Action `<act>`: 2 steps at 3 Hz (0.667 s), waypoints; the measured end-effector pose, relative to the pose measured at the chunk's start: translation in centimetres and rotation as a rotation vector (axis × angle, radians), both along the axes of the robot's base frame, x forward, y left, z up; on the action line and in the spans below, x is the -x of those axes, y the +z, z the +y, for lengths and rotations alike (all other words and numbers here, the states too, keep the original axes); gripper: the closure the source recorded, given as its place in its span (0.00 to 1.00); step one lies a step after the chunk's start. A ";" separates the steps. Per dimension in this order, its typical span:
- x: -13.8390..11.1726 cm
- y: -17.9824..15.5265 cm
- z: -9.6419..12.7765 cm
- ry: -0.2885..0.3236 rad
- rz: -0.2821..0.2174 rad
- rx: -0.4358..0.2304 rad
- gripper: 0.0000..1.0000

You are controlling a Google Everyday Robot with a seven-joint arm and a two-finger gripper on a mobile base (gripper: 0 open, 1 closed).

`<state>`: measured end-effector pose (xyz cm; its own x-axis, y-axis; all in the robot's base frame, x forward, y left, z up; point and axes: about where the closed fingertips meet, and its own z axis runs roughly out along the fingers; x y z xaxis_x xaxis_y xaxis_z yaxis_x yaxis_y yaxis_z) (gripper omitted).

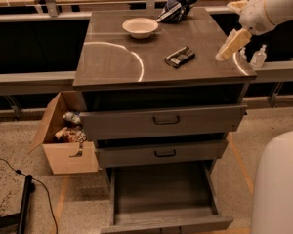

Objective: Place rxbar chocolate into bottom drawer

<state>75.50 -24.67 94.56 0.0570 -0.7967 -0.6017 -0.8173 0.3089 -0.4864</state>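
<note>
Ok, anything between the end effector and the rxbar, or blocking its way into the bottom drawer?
Nothing visible. Bare cabinet top lies between the end effector, at the right edge, and the rxbar chocolate. The bottom drawer stands pulled out.

The rxbar (179,57) lies on the bench (112,65), right of centre. A bowl (140,27) sits behind it to the left, and a bag (176,8) lies at the back edge, behind the rxbar. The gripper (220,56) hangs over the bench's right edge, just right of the rxbar and apart from it. A bottle (258,57) stands beyond that edge. Below the top sit the top drawer (163,121) and the middle drawer (161,153). Under them the bottom drawer (161,199) is pulled out towards the front. A box (63,145) stands on the floor, left of the drawers.
</note>
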 end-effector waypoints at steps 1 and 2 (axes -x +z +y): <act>-3.1 -1.9 -0.2 -0.117 0.022 -0.172 0.00; -4.6 -5.3 1.0 -0.171 0.102 -0.255 0.00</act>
<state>80.15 -23.71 89.31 -0.1361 -0.6122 -0.7789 -0.7835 0.5477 -0.2936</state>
